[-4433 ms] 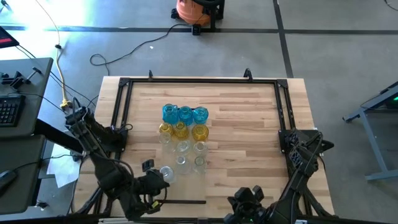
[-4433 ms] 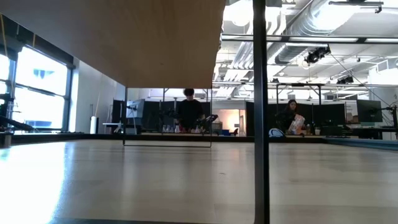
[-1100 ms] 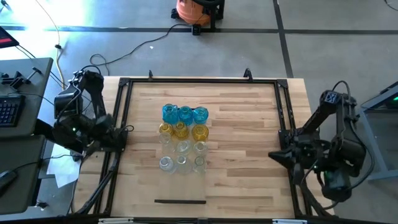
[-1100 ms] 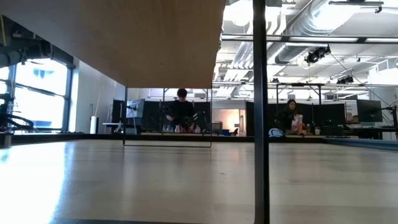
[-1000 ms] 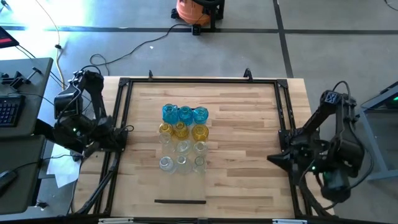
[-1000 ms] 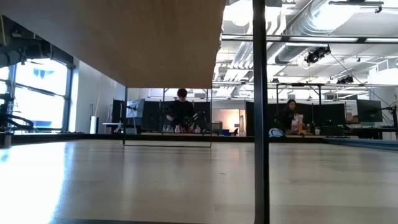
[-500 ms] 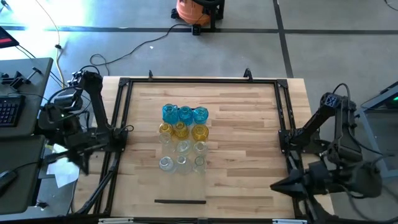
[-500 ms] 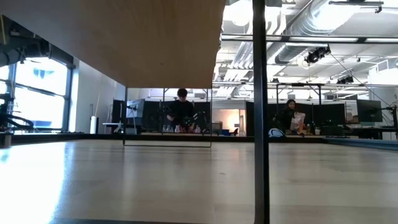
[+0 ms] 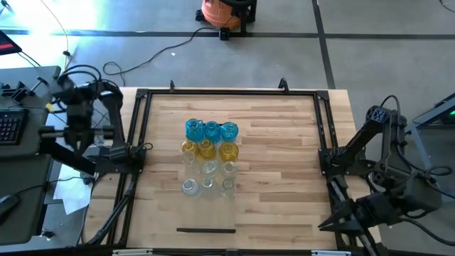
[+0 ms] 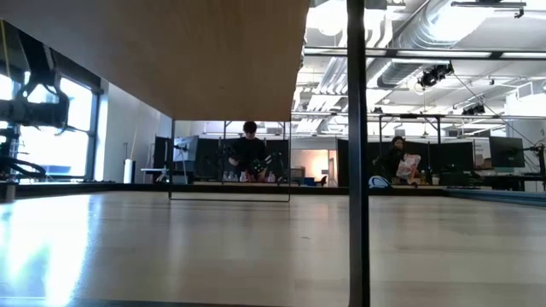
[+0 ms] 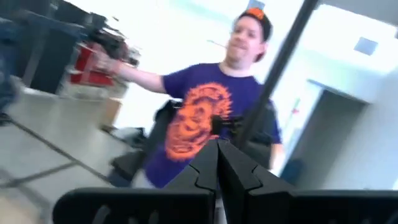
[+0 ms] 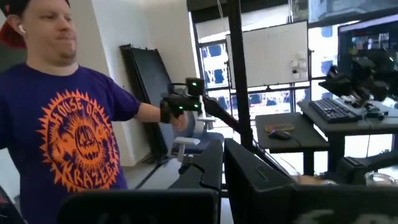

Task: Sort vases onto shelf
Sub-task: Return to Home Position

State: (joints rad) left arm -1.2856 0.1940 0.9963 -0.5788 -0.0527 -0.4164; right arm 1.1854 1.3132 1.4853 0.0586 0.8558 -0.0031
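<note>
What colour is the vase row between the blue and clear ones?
Yellow vases, clearest in the high view.

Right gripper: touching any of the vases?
Apart. The high view shows the right gripper at the right edge of the table, with bare wood between it and the vases grouped mid-table.

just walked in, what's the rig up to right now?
Nothing is being handled. On the table, blue vases form the far row, yellow vases the next, clear vases the near rows. The left gripper and right gripper are shut and empty, off at the table's sides. A person in a purple shirt stands nearby.
</note>
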